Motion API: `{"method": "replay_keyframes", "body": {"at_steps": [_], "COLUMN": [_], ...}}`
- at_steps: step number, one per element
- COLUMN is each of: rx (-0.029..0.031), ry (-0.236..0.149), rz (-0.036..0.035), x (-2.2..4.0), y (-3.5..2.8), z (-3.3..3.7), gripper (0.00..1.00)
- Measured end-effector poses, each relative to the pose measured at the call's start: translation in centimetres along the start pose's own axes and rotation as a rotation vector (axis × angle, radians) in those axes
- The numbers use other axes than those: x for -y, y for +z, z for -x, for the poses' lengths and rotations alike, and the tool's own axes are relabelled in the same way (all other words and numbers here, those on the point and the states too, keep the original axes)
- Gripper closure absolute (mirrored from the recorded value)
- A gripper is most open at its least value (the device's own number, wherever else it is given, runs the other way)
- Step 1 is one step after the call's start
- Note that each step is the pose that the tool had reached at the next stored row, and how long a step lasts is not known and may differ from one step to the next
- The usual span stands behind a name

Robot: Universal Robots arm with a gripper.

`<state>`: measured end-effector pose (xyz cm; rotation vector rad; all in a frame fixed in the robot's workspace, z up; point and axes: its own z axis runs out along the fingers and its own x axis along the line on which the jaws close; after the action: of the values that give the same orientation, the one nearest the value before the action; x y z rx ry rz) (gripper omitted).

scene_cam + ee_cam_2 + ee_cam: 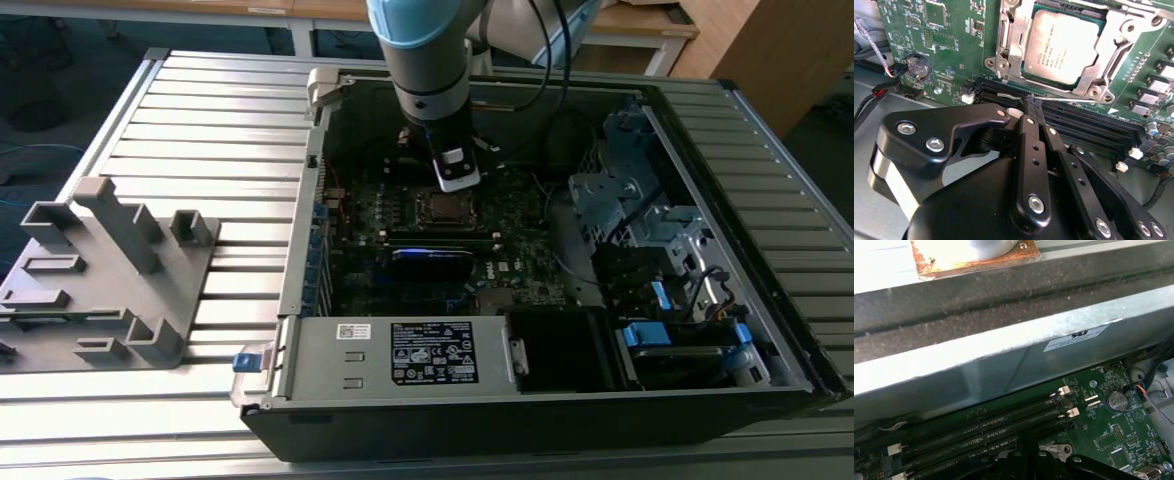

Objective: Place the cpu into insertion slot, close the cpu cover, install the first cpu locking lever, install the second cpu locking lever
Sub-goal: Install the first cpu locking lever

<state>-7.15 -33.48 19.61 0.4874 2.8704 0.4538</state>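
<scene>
In the second wrist view the cpu (1064,45) lies flat in the insertion slot (442,208), its silver top showing through the window of the cpu cover (1111,37), which is folded down over it. A thin silver locking lever (1074,99) runs along the socket's edge beside the memory slots. My gripper (1031,101) has its black fingers pressed together, with their tips on this lever. In the exterior view the gripper (458,180) hangs just beyond the socket inside the open computer case.
Long black memory slots (1089,125) lie right beside the fingertips. A coin battery (918,66) and red-black wires sit on the board. The case's metal wall (1004,365), the power supply (400,350) and a drive cage (627,190) surround the board. A grey fixture (107,270) stands outside on the exterior view's left.
</scene>
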Motion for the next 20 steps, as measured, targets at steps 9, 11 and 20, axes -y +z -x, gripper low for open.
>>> {"method": "replay_keyframes", "body": {"at_steps": [9,11,20], "rx": [0.0001,0.0,0.002], "ry": [0.0,0.0,-0.002], "rz": [0.0002,-0.0001,-0.0067], "x": [-0.03,0.0,0.2], "y": [0.12,0.19,0.47], "z": [0.15,0.14,0.27], "gripper": [0.89,0.89,0.89]}}
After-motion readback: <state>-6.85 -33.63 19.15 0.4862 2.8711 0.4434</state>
